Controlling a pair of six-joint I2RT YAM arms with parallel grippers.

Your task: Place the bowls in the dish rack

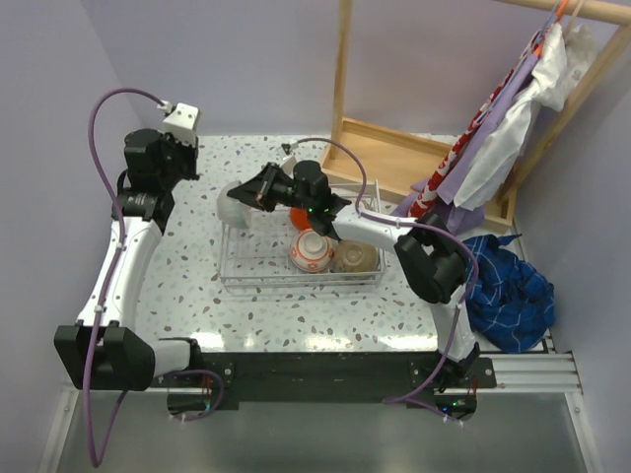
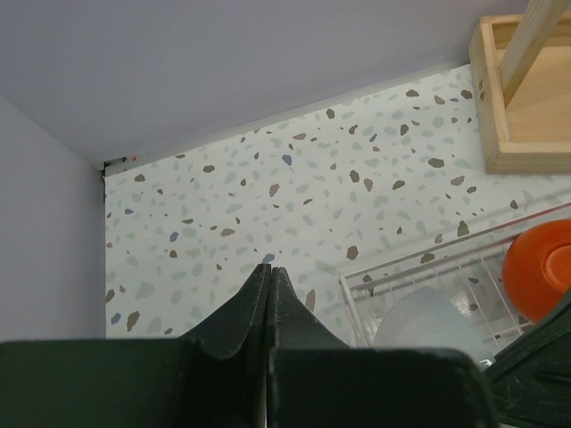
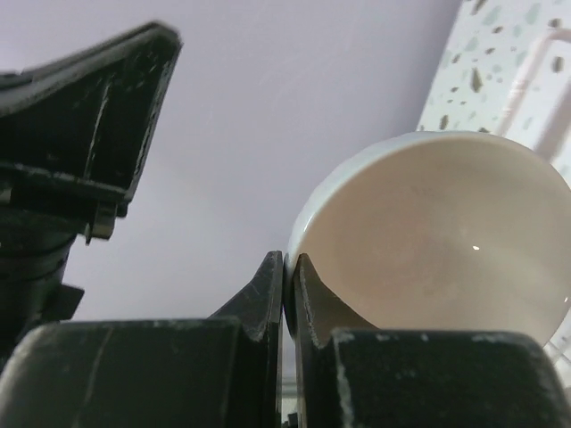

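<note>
My right gripper (image 1: 258, 193) is shut on the rim of a pale whitish bowl (image 1: 237, 203), one finger inside and one outside. It holds the bowl tilted at the left end of the wire dish rack (image 1: 296, 284). The wrist view shows the bowl's cream inside (image 3: 437, 232) next to the gripper (image 3: 289, 260). In the rack sit an orange bowl (image 1: 300, 218), a red-patterned bowl (image 1: 310, 250) and a tan-brown bowl (image 1: 355, 258). My left gripper (image 1: 187, 158) is shut and empty (image 2: 268, 269), raised left of the rack. Its view shows the pale bowl (image 2: 428, 321) and orange bowl (image 2: 540, 267).
A wooden tray-like frame (image 1: 414, 163) with upright poles stands behind the rack, with clothes hanging at the right. A blue checked cloth (image 1: 508, 286) lies at the right edge. The walls close in at the back and left. The left arm (image 3: 80, 116) shows close in the right wrist view.
</note>
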